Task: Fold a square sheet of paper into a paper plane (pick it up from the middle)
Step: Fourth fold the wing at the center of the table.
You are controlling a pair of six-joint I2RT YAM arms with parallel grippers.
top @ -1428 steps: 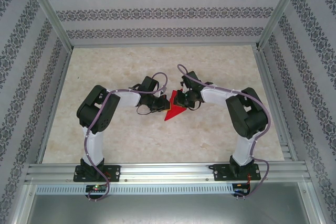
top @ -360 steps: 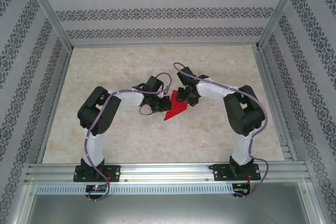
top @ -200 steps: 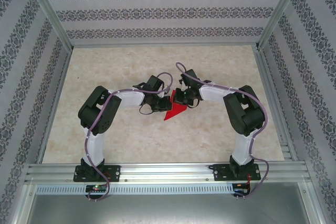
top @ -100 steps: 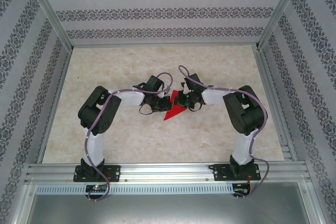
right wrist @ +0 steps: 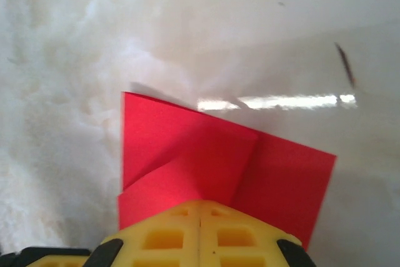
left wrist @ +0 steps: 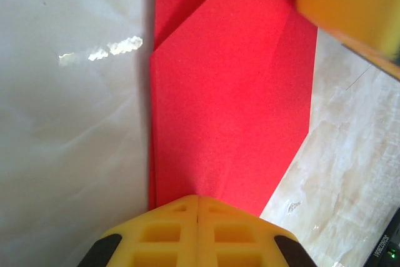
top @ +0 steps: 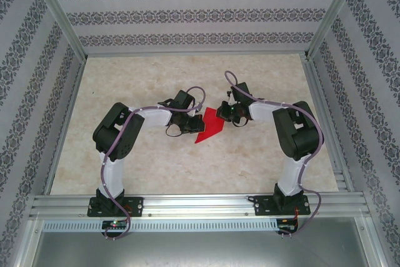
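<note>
We find left hand point(top: 190, 125) and right hand point(top: 224, 115) both closed, tips on the part-folded red paper point(top: 209, 128) mid-bench point(top: 137, 85); uneven pressure could drag it, skewing creases.

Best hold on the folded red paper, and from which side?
Probably the far-left corner of the red paper in the right wrist view, coming low from that side across the table: the paper lies flat, but that corner casts a shadow, so seems lifted.
</note>
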